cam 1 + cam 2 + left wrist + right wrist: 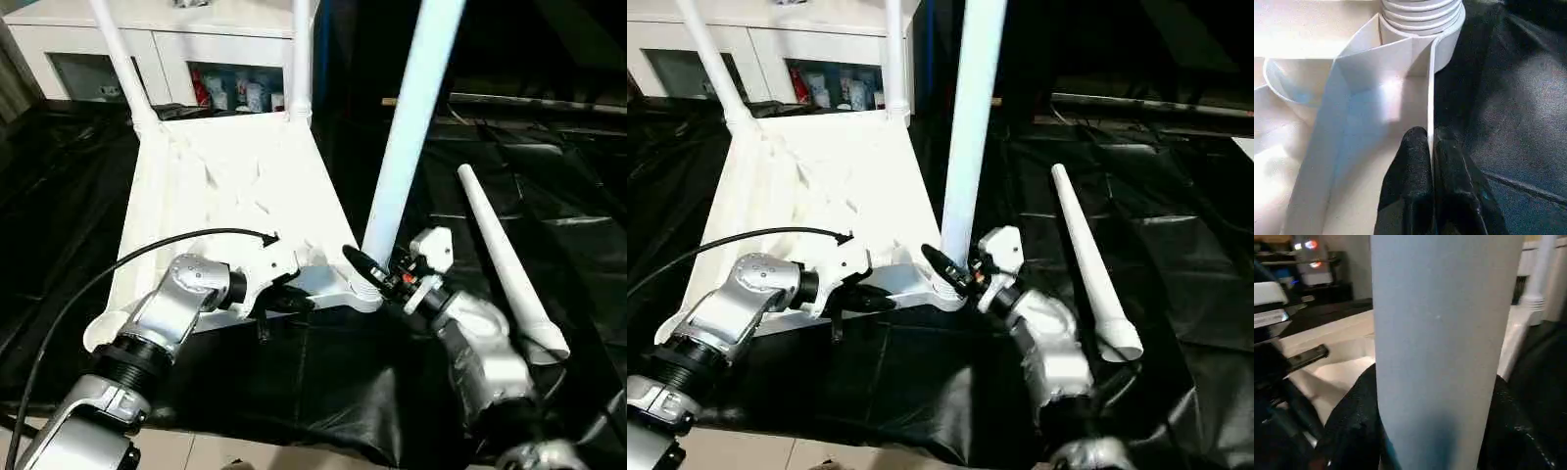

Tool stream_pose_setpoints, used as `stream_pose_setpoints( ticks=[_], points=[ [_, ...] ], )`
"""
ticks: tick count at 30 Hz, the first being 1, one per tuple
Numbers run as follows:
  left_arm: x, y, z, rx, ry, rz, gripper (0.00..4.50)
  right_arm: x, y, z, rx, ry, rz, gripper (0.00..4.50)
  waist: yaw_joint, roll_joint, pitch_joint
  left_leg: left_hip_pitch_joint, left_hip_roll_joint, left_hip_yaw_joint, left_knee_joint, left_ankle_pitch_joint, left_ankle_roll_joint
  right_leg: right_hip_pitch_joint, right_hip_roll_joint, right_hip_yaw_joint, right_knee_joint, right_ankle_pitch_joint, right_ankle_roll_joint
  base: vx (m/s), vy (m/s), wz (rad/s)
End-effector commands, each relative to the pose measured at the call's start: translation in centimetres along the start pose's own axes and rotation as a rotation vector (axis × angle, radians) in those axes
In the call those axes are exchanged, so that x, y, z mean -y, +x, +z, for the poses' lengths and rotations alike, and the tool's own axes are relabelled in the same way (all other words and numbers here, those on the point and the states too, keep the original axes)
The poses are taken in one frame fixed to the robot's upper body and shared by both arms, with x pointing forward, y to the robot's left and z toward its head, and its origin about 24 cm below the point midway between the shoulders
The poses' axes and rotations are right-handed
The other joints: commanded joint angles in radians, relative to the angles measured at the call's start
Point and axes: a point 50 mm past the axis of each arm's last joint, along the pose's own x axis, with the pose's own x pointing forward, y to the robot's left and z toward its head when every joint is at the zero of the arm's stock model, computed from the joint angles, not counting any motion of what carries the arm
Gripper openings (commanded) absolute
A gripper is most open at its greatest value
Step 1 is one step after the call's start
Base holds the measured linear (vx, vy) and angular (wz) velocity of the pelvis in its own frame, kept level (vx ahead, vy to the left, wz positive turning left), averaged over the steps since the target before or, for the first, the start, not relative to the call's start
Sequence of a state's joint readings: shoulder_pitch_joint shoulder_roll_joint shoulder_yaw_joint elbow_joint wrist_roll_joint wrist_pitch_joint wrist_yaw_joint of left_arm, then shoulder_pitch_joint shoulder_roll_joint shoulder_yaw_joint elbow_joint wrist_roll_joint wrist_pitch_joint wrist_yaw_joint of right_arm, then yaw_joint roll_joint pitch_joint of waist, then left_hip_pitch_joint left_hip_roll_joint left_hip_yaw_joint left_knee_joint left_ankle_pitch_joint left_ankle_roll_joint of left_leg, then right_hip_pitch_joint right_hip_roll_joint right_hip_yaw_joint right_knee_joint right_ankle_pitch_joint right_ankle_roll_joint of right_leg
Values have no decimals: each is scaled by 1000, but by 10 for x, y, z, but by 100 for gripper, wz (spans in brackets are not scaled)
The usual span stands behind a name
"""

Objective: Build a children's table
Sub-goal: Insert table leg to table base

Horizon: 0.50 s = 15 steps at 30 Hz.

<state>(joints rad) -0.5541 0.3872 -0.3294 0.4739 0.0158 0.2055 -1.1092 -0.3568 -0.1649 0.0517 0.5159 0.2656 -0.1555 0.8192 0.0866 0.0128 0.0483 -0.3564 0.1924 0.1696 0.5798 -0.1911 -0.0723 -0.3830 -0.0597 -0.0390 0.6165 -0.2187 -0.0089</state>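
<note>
Left gripper [1431,147] pinches the white ribbed plastic tabletop [235,176] wall — right gripper [377,269] grasps an upright white tubular leg [407,137].

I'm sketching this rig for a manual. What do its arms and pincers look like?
Both forearms are glossy silver, rounded shells with black ribbed collars nearer the body. A thin black cable loops over the left arm to the white wrist housing. The left pincer and right pincer each have two black fingers; the right wrist shows small red details.

Black plastic sheeting [549,176] covers the floor before a white cabinet [167,44].
</note>
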Motion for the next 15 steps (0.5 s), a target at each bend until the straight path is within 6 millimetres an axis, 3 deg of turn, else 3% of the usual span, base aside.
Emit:
stream_pose_setpoints(
  ticks=[1, 4, 8, 15],
  points=[
    [-12, -13, 0, 8, 4, 69, 0, -6, -15, -35, -189, 95, 58, 191, -4, -5, -54, 2, 34, -5, -68, -156, 47, 42, -75, 44, -72, -82, -226, 0, 0, 0],
    [-14, -15, 0, 1, 21, 64, 0, 1, -18, -32, -222, 87, 85, 191, -5, -3, -54, 3, 35, -4, -66, -159, 45, 41, -76, 44, -73, -91, -228, 0, 0, 0],
    [-13, -14, 3, 10, 48, 24, 0, 13, -21, -22, -245, 60, 127, 191, -4, -9, -55, 3, 35, -4, -66, -159, 47, 43, -76, 43, -74, -102, -231, 0, 0, 0],
    [-7, -13, 4, 18, 75, -54, 0, 15, -24, -18, -266, 40, 210, 191, -1, -10, -58, 3, 38, -3, -63, -132, 64, 42, -76, 41, -66, -55, -245, 0, 0, 0]
  ],
)
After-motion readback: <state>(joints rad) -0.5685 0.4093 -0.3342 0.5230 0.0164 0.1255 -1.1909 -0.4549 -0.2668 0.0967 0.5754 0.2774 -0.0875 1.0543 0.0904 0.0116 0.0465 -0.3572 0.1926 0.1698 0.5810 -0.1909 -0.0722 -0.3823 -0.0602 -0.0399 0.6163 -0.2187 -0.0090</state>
